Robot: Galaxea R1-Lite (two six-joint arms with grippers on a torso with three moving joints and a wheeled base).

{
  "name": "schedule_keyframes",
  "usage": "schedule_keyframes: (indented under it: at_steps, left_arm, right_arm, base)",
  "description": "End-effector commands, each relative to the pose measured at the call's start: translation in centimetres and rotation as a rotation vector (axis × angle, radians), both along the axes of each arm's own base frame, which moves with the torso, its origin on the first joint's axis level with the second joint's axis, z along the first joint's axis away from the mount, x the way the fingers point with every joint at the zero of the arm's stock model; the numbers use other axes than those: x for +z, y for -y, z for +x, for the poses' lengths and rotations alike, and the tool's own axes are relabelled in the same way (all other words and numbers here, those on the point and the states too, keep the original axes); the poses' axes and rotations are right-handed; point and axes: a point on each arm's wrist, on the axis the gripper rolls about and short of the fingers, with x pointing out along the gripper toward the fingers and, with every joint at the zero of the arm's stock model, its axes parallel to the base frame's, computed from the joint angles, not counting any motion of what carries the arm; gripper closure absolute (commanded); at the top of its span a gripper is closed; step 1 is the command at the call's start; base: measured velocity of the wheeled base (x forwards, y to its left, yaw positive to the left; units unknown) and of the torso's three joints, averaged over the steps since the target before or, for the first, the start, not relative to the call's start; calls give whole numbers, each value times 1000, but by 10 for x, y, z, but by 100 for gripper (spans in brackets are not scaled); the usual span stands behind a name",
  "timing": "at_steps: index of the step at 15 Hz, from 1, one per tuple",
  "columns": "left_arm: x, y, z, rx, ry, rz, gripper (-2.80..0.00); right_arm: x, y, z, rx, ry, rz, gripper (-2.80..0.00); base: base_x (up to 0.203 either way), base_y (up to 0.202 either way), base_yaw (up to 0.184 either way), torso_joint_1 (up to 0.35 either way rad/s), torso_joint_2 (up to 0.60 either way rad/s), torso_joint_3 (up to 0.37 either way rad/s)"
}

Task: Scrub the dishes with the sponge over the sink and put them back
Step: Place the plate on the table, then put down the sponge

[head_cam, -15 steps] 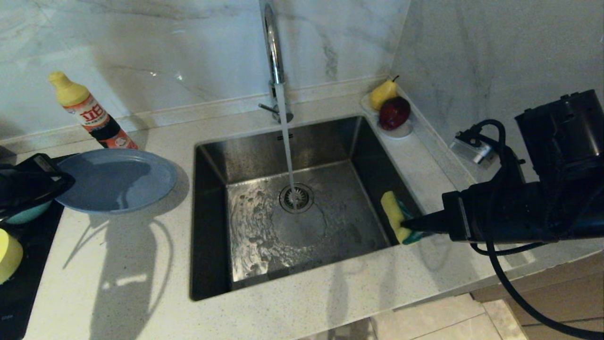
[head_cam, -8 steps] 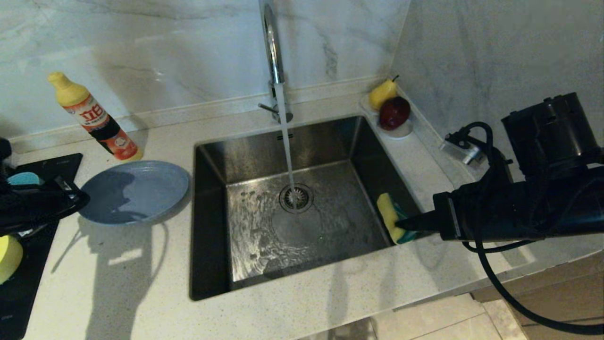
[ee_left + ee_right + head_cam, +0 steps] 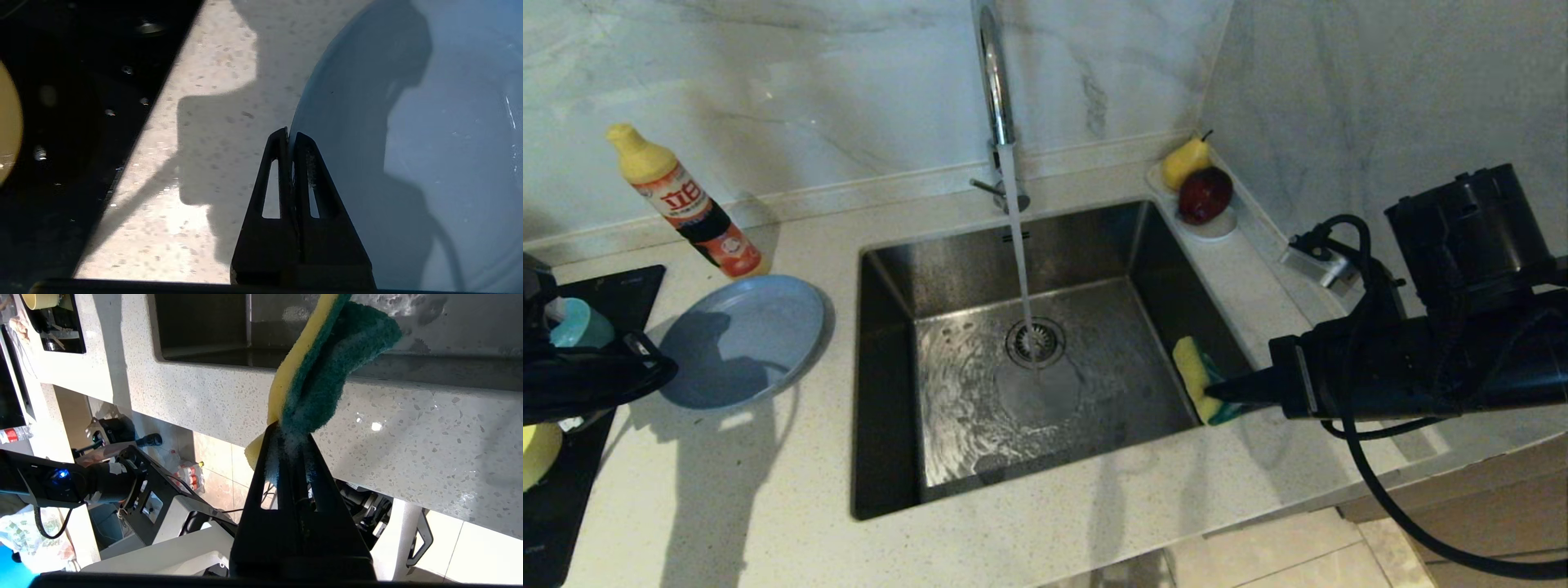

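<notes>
The grey-blue plate [image 3: 743, 339] sits low over the counter left of the sink [image 3: 1094, 245]; whether it rests flat I cannot tell. My left gripper [image 3: 668, 369] is shut on the plate's near-left rim, and the left wrist view shows the gripper [image 3: 288, 134] pinching the plate [image 3: 408, 122]. Behind that arm stands a teal bowl [image 3: 576, 327], with a yellow bowl [image 3: 535, 453] at the left edge. My right gripper [image 3: 1217, 392] is shut on the yellow-and-green sponge [image 3: 1199, 377] at the sink's right wall. In the right wrist view the gripper [image 3: 288, 430] squeezes the sponge [image 3: 322, 367].
Water runs from the chrome faucet [image 3: 992, 82] onto the drain strainer [image 3: 1036, 341]. A detergent bottle [image 3: 686, 204] stands behind the plate. A white dish with a pear and an apple [image 3: 1201, 192] sits at the sink's far right corner. A black cooktop [image 3: 613, 286] lies at left.
My left gripper has brought the plate down from a raised position to the counter and slightly toward the sink. The right gripper and sponge have barely shifted.
</notes>
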Motion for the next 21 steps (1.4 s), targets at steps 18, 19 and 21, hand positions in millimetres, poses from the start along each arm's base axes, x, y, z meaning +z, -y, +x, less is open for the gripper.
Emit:
schedule_keyframes:
  at_steps: [18,19,21]
  left_arm:
    - [116,78,-10,-551,181,394,0]
    - [118,92,-7,-521,169,451,0]
    - [124,117,-10,-543,239,499,0]
  right_arm:
    - [-4,6,-2,-30,-23,-1,0]
    - [-5,7,-2,-34,-28,-4,0]
    - [-7,8,0,-41,-33,-6,0]
  base:
    - [0,0,0,0,0,0]
    - [0,0,0,0,0,0]
    - [0,0,0,0,0,0]
